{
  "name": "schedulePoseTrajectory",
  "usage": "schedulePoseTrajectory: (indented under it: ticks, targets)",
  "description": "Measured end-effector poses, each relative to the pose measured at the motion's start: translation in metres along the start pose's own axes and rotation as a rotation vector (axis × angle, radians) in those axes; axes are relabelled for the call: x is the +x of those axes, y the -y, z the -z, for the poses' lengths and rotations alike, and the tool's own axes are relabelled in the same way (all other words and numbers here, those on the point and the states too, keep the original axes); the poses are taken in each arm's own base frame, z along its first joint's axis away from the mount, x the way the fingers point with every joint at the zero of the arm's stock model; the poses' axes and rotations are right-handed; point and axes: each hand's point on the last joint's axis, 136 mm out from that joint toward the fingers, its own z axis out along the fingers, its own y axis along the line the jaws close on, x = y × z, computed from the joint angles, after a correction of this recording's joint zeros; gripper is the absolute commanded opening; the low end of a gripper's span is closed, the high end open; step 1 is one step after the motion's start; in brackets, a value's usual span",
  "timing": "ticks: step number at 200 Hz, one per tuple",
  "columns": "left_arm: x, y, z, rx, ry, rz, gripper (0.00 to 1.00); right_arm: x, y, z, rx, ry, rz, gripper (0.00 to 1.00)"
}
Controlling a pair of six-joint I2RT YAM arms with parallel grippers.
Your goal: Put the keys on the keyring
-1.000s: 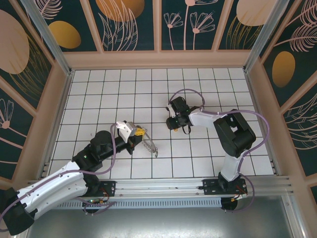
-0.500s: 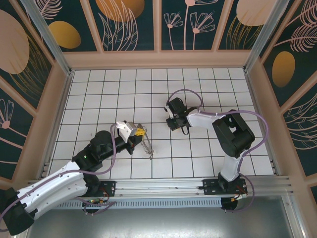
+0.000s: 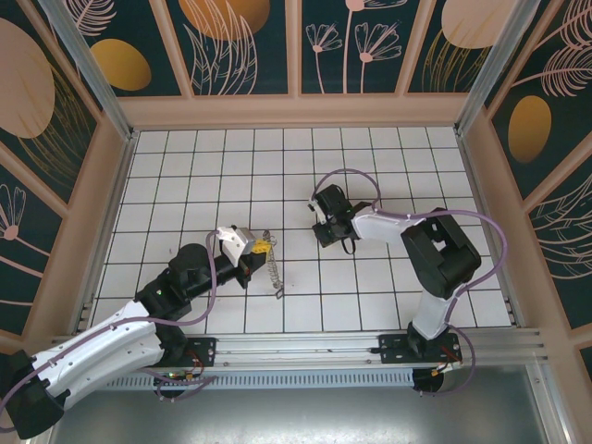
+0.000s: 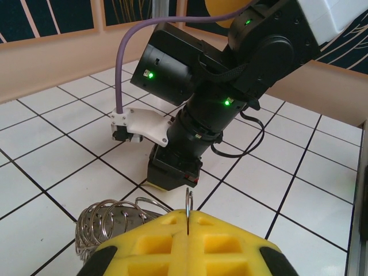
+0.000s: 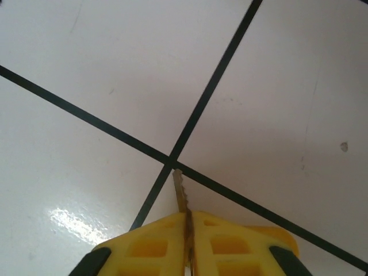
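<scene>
1. Two arms on one white tiled counter [image 3: 185, 176]: left arm [image 3: 120, 342] low at the left, right arm [image 3: 435, 250] at the right, one tool apiece.
2. Left tool [image 4: 188, 225]: two yellow fingers pressed together, gripping the keyring [image 4: 188, 202], seen as one thin metal edge upright in the seam between them.
3. One metal coil of the keyring hanging from that tool as a short chain, near the middle of the counter. Low end at or just above the tiles; contact impossible to tell.
4. In the left wrist view, the same chain as one coil of bright loops, just left of the fingers and a little below their tips.
5. Right tool [image 5: 188, 227]: two yellow fingers closed on one key [image 5: 180, 192], toothed edge showing, tip aimed at the crossing of two dark tile lines. Touching the tile or just above it, impossible to tell.
6. Right tool pointed down at the counter, up and to the right of the chain in the top view, apart from it.
7. On the right arm, in the left wrist view: three green lights [image 4: 150, 75] and one purple cable [image 4: 123, 63].
</scene>
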Motion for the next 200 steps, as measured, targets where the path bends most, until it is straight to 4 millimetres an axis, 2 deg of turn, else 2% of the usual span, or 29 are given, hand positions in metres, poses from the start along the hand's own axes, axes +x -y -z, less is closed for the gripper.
schedulePoseTrajectory:
  ticks: [36, 82, 140, 182, 200]
  targets:
    - [0.0, 0.001, 0.0, 0.008, -0.001, 0.0, 0.0, 0.003, 0.0, 0.002, 0.0, -0.002, -0.001, 0.2]
    - [0.0, 0.001, 0.0, 0.008, -0.001, 0.0, 0.0, 0.003, 0.001, 0.01, -0.002, 0.016, -0.009, 0.16]
    - [0.0, 0.002, 0.0, 0.009, -0.001, 0.0, 0.0, 0.01, 0.001, 0.009, 0.0, -0.001, -0.011, 0.14]
    - [-0.002, 0.002, 0.001, 0.013, 0.006, 0.0, 0.0, 0.01, 0.001, 0.009, -0.001, -0.002, -0.012, 0.0]
    - [-0.002, 0.002, 0.001, 0.013, 0.007, 0.0, 0.0, 0.01, 0.001, 0.009, 0.0, -0.001, -0.015, 0.0]
